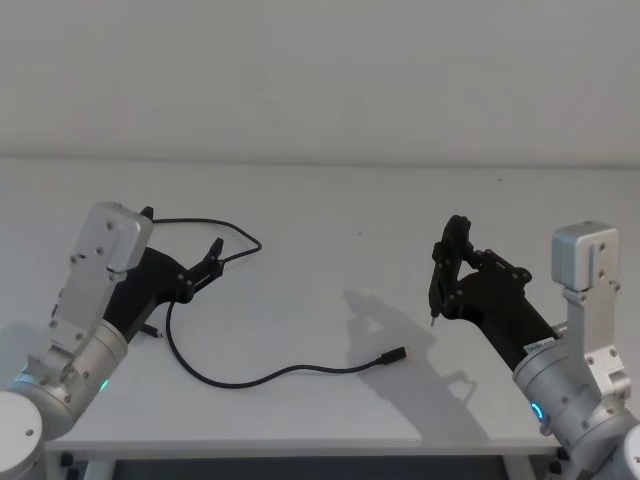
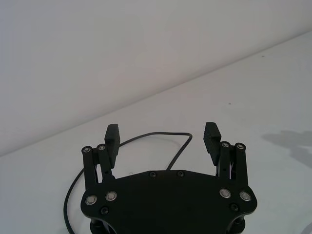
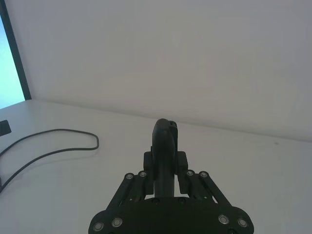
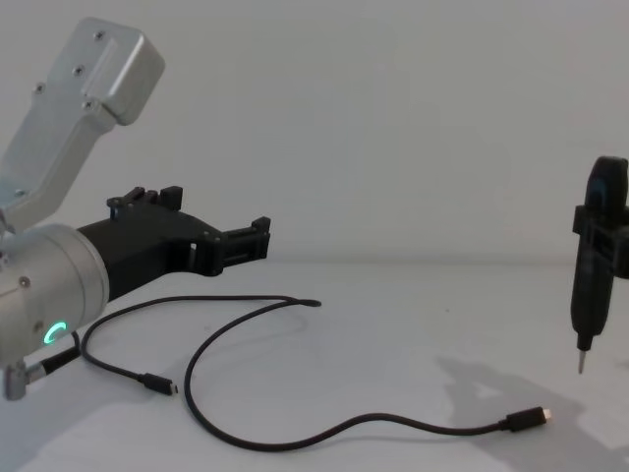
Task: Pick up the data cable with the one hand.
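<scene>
The left gripper sat at the middle left of the head frame, raised above the white table. Its fingers stood wide apart with nothing between them. In the left wrist view a loop of the data cable showed through the gap, lying on the table beyond the fingers and apart from them.

The cable lay flat. One plug rested at the lower centre of the head frame. From there the line swept left, rose beside the left gripper, looped just past its tips and ran back toward the left arm. The other plug lay at the lower left of the chest frame.

The right gripper, at the middle right of the head frame, was clamped on a slim black tool. The tool was held upright with its thin tip pointing down, above the table and well apart from the cable.
</scene>
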